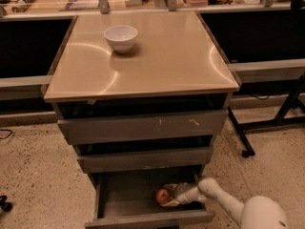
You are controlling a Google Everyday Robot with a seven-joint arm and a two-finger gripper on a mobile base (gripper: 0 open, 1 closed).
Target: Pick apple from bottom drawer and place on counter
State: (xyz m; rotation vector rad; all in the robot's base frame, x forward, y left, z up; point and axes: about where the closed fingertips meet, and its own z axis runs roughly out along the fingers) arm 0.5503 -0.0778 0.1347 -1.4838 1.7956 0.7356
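The bottom drawer [128, 217] of the grey cabinet stands pulled open at the bottom of the camera view. A small red apple [163, 195] with yellowish patches lies inside it, right of the middle. My gripper [170, 197] reaches into the drawer from the right on a white arm, and its fingers sit right against the apple. The glossy tan counter [157, 51] tops the cabinet above.
A white bowl [120, 37] stands on the counter at the back left. Two shallower grey drawers [143, 125] sit above the open one. A cluttered workbench [62, 4] runs along the back. A dark table leg with a caster [245, 151] stands to the right on the speckled floor.
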